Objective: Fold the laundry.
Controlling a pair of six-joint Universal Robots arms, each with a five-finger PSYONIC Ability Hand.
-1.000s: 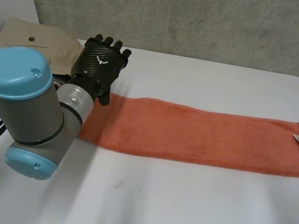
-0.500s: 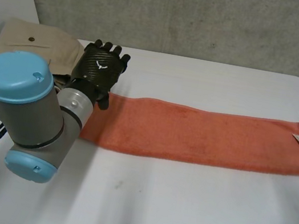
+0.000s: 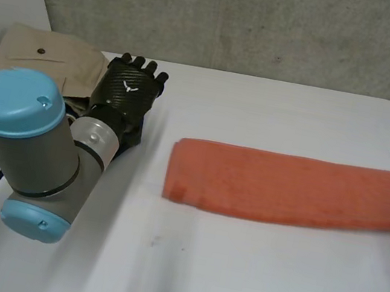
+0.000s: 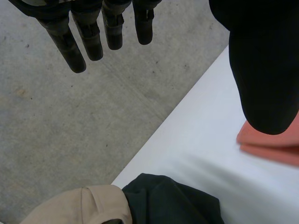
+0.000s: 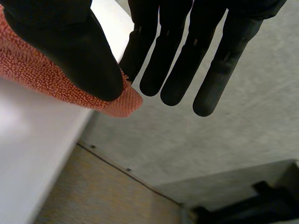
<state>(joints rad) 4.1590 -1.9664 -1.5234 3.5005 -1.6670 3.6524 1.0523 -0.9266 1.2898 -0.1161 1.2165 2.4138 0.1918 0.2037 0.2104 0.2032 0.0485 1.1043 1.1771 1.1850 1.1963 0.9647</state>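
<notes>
Orange towel lies as a long strip across the right half of the table. Its left end is about mid-table & its right end runs out past the table's right edge. The left end looks doubled, 2 layers stacked.

Right hand has the towel's right end: thumb pressed on the pile, straight fingers close together behind, cloth pinched betw. thumb & nearest finger, just at the corner.

Left hand hovers far-left, well apart from the towel. Its fingers are straight & a bit spread, thumb off to one side, holding nothing. It sits just beside a beige garment w/ a dark garment next to that.

Risks, imo:
- The pinch is shallow, so a quick tug could slip the corner out.
- W/ nothing pinning the left end, any pull to the right could drag the whole strip off the table or skew the layers.
- The left hand, reaching in, could snag the beige garment.
</notes>
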